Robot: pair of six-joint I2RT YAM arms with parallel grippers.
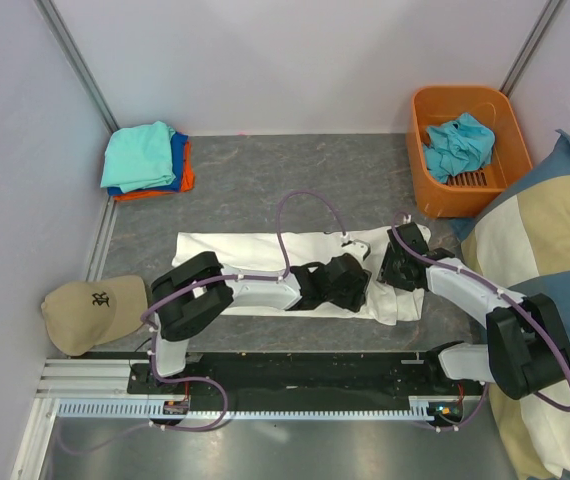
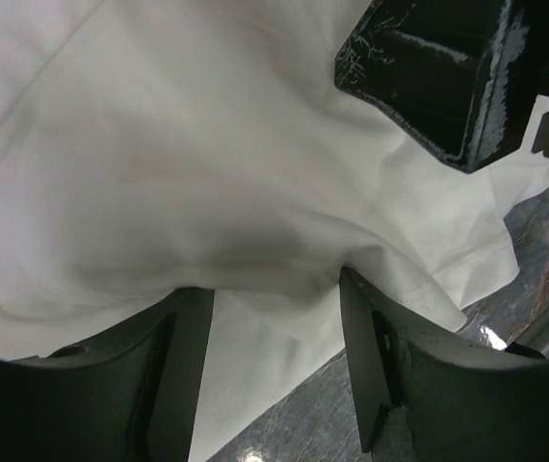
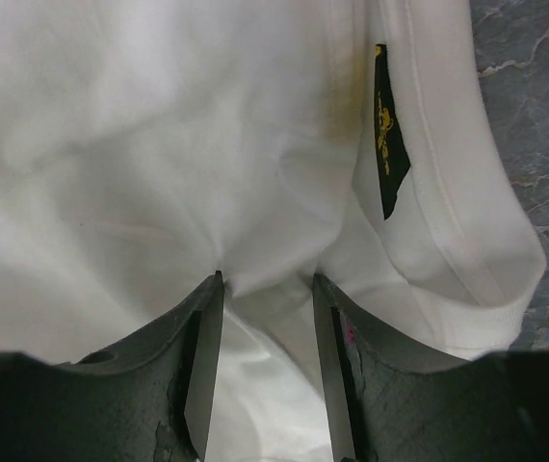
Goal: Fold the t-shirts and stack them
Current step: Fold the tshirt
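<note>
The white t-shirt lies flat on the grey surface, its long axis running left to right. Both arms sit at its right end. The right end effector is part open over the cloth, and the left end effector, spread, presses down just inboard.

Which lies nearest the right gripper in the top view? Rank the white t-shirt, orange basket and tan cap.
1. The white t-shirt, directly under the right gripper.
2. The orange basket, beyond it at far right.
3. The tan cap, at the near left corner.
</note>
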